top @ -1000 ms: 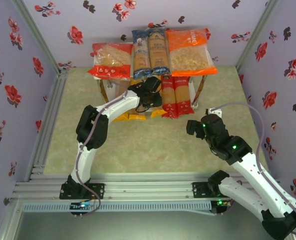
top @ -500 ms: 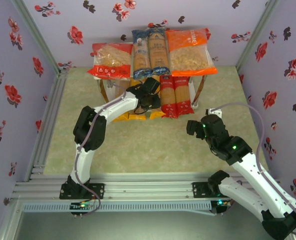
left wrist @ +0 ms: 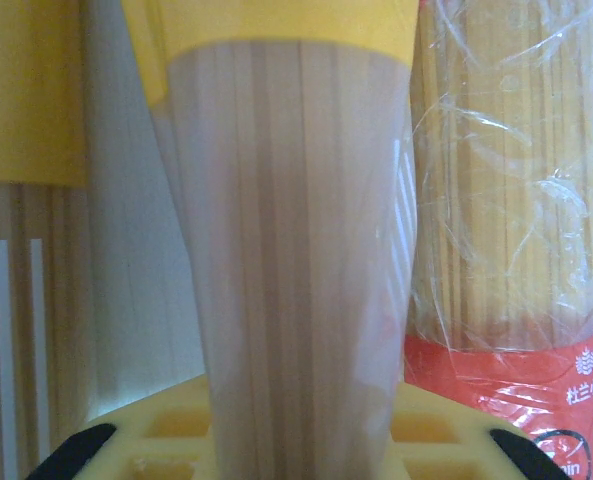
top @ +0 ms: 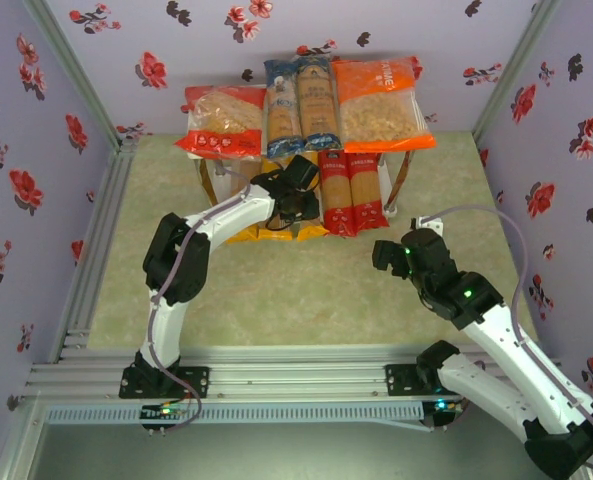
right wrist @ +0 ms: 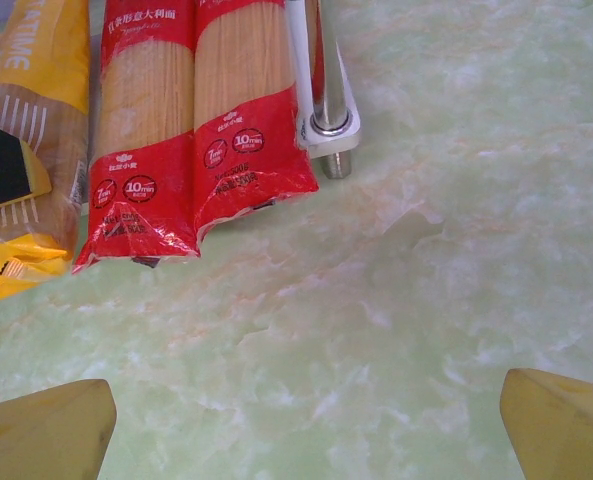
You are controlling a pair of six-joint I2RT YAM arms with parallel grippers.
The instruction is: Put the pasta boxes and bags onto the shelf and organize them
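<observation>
Yellow spaghetti pack (left wrist: 296, 260) just beside red pack (left wrist: 506, 200); shelf leg (right wrist: 328, 90) near.

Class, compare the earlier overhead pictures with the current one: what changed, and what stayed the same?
The left hand, gripping a yellow spaghetti pack at the lower tier of the shelf, edged slightly back, and its elbow drew back toward the base. Nothing was grasped or released. The right hand stayed open above the table; the top-tier packs stayed put.

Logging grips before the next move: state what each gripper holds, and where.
Left gripper: yellow-ended spaghetti pack, pinched across its clear section. Right gripper: open, holding nothing.
</observation>
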